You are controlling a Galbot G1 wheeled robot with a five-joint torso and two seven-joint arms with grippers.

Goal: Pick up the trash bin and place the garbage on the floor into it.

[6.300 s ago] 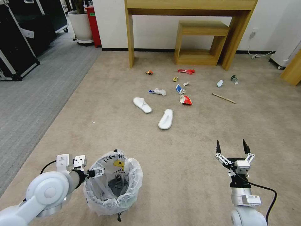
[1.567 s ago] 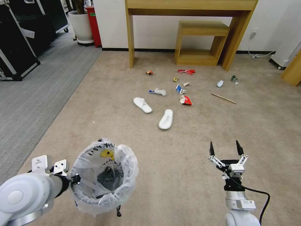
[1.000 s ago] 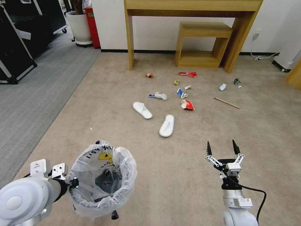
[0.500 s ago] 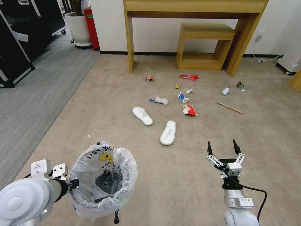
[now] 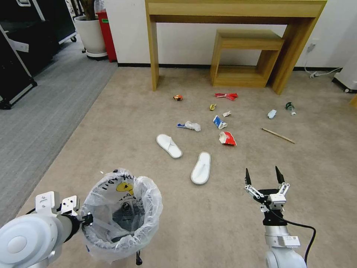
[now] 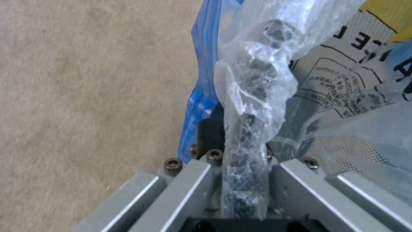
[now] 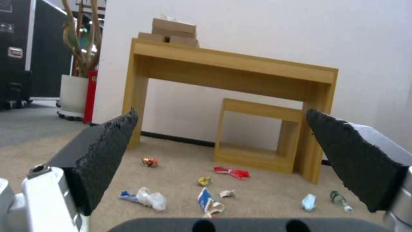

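My left gripper (image 5: 88, 219) is shut on the rim of the trash bin (image 5: 122, 217), a small round bin lined with a crinkly whitish bag, held at lower left. In the left wrist view the bagged rim (image 6: 247, 135) runs between the jaws. My right gripper (image 5: 263, 178) hangs open and empty at lower right above the beige floor (image 5: 223, 219). The garbage lies ahead: two white slippers (image 5: 169, 145) (image 5: 201, 167), a red-white carton (image 5: 227, 138), a blue carton (image 5: 219, 122), crumpled paper (image 5: 190, 125), a red wrapper (image 5: 227, 96), an orange packet (image 5: 177, 98), a bottle (image 5: 290, 107) and a wooden stick (image 5: 278, 135).
A wooden desk (image 5: 234, 11) with a low wooden shelf (image 5: 245, 56) under it stands against the far wall. Grey striped carpet (image 5: 33, 119), black cases, a potted plant (image 5: 89, 33) and a red bin lie to the left. A cable (image 5: 319, 72) runs along the right wall.
The whole picture has shifted as the camera moved closer to the litter and desk. Earlier the bin was lifted from the floor by my left gripper; the right gripper stays open.
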